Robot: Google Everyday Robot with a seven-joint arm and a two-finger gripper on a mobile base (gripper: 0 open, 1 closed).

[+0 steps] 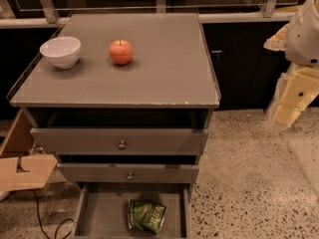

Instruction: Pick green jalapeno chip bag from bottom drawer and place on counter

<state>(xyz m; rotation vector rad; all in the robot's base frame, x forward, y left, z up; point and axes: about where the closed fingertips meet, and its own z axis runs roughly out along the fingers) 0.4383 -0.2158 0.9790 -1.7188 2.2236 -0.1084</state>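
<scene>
- Camera view looks down at the front of a grey drawer cabinet, seen from where I'm standing in the room.
- The bottom drawer [102, 215] is pulled out at the bottom centre of the frame, with its flat grey floor showing.
- The green jalapeno chip bag [146, 215] lies crumpled on that floor, right of the middle and near the drawer's right wall. Nothing is touching it.
- The gripper [291, 101] is way over at the right edge, mid-height. It's a pale yellowish piece hanging under a white arm housing, off to the side of the cabinet and well apart from the bag. Honestly can't tell if it's clenched or released.
- The counter [164, 68] fills the upper middle, with pale chips along its front edge.
- A red apple [121, 52] sits on the counter's left half, with a white bowl [60, 52] just further left near the corner. The two are apart.
- The two upper drawers [124, 141] each have a small round metal knob [121, 145].
- Some cardboard [25, 171] and a black cable [39, 217] are at lower left, on the speckled floor [249, 183].
</scene>
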